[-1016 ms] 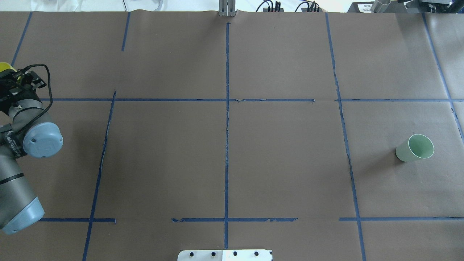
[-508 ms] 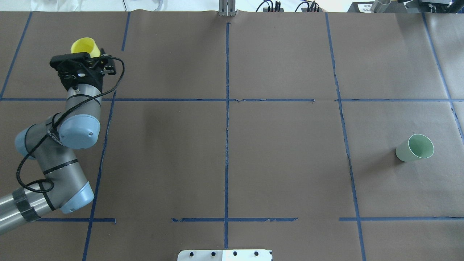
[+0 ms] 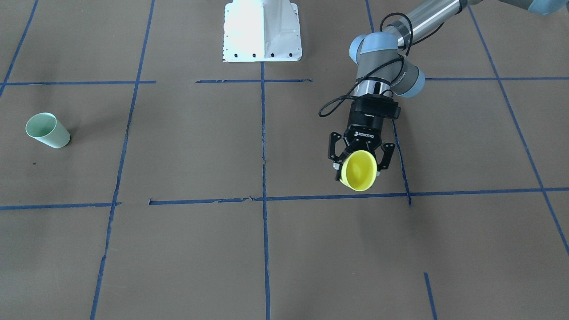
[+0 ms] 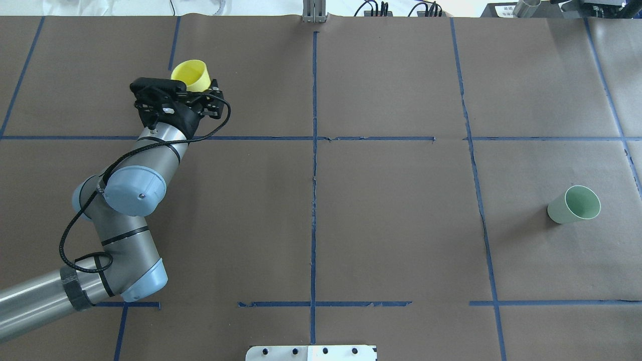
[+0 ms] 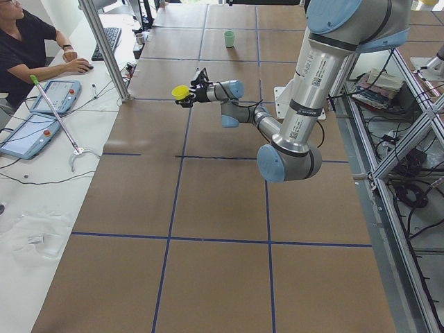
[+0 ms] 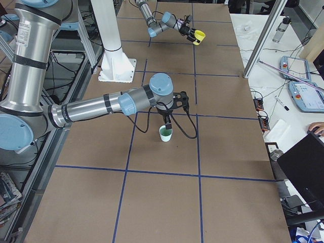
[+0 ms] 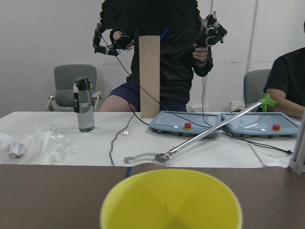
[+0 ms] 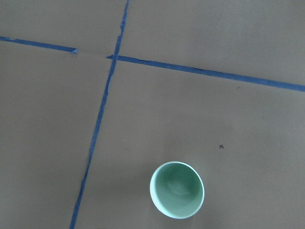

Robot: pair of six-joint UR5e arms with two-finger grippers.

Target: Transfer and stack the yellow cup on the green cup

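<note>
My left gripper (image 3: 359, 163) is shut on the yellow cup (image 3: 358, 171) and holds it off the table, tilted with its mouth outward. The yellow cup shows in the overhead view (image 4: 190, 74) left of centre, toward the top, and fills the bottom of the left wrist view (image 7: 171, 202). The green cup (image 4: 574, 204) stands upright on the brown paper at the right, far from the yellow one. It shows from straight above in the right wrist view (image 8: 177, 189). My right gripper (image 6: 168, 117) hangs just above the green cup (image 6: 165, 133); it is open.
The brown table paper is marked with blue tape lines (image 4: 314, 175). The white robot base plate (image 3: 262, 31) sits at the table's near edge. An aluminium post (image 5: 104, 48) and an operators' desk with tablets (image 5: 41, 104) stand beyond the far edge.
My left arm has swung in from the table's left edge toward the right, carrying the yellow cup. The green cup has not moved.
</note>
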